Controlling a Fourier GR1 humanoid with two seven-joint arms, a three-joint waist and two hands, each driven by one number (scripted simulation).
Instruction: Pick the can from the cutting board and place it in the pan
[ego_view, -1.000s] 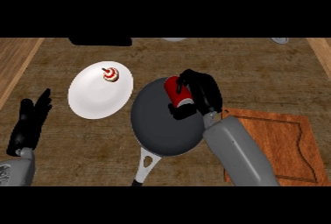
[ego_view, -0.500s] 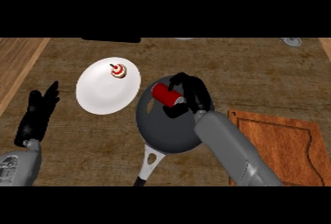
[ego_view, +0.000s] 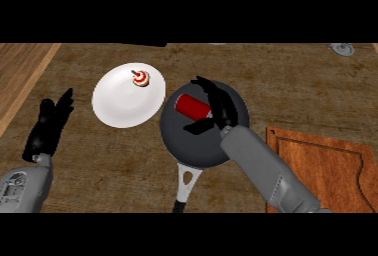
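Now your right hand (ego_view: 218, 107) is over the pan (ego_view: 184, 145), fingers beside one end of the red can; stiff, light, likely slick, so grip its sides.

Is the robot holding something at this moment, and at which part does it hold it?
It cannot be told for sure. The right hand is over the pan, its fingers beside the red can at one end. The left hand holds nothing.
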